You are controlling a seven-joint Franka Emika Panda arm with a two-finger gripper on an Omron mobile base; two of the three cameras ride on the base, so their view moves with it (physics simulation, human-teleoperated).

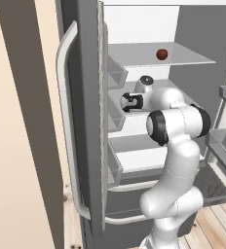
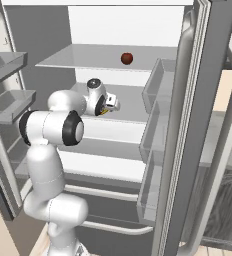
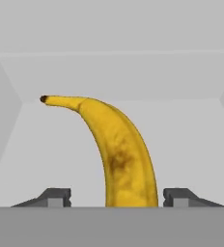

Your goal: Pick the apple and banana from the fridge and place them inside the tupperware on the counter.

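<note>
Hand view: I saw the banana [image 3: 121,154] between the gripper [image 3: 117,198] tips, gaps either side; grip unclear.
Apple [image 1: 161,54]: sat on the fridge [image 1: 85,121] upper shelf.

The arm rises from the base, bends at a dark-jointed elbow and reaches forward into the fridge [image 1: 85,146] at its middle shelf level. The wrist is turned so the hand points deeper into the fridge. In the hand view the gripper [image 3: 116,197] has its two fingertips [image 3: 56,197] standing apart, one on each side of the banana [image 3: 119,154], with a gap on both sides.
</note>
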